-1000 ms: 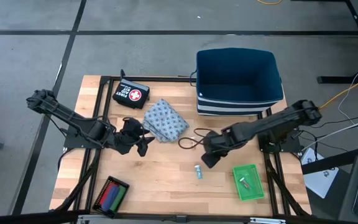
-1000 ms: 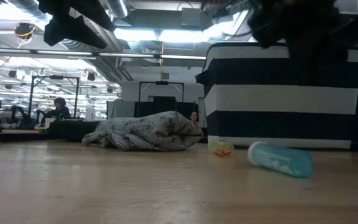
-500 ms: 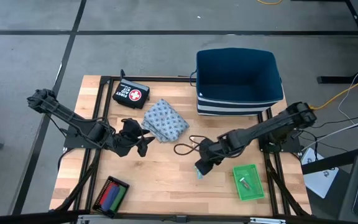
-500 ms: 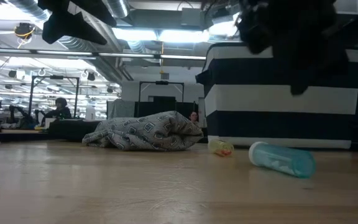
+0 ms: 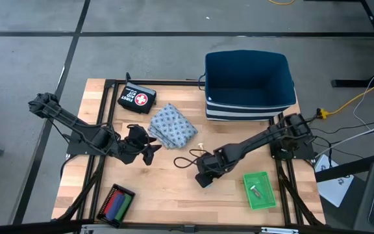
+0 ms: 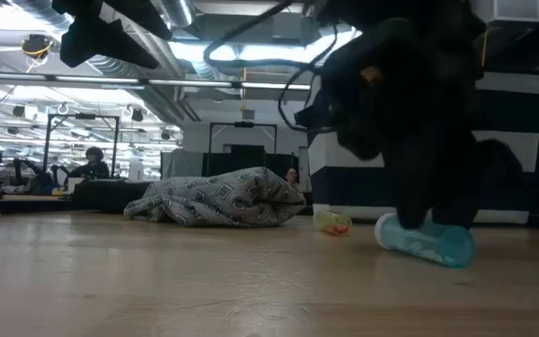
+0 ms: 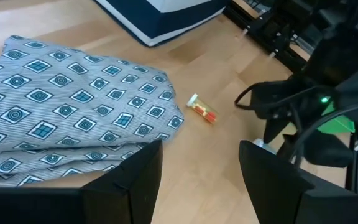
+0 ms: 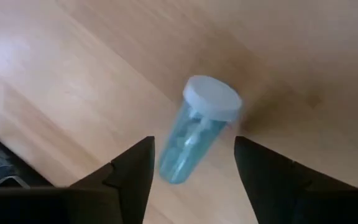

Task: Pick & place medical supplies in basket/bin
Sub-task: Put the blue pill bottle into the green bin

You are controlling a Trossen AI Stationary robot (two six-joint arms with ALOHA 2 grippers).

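A teal-white tube (image 8: 197,127) with a white cap lies on its side on the wooden table (image 5: 167,195). My right gripper (image 8: 192,146) is open and low over it, one finger on either side, with a gap to each. In the high view this gripper (image 5: 203,180) hides the tube. The low view shows the tube (image 6: 425,241) under the dark fingers. The grey-blue patterned folded cloth (image 5: 172,125) lies flat at mid-table. My left gripper (image 5: 150,152) hangs open just near of it. A tiny tan item (image 7: 202,111) lies beside the cloth.
The blue basket (image 5: 249,97) with striped sides stands at the far right. A black first aid pouch (image 5: 136,99) lies far left. A green tray (image 5: 258,190) sits near right. A dark tray (image 5: 115,203) with red, green and blue pieces sits near left. A black cable loop (image 5: 186,160) trails by the right gripper.
My right gripper has gone toward the table's left and near edges and come down over the teal-white tube, which has stayed where it lay. My left gripper has kept still.
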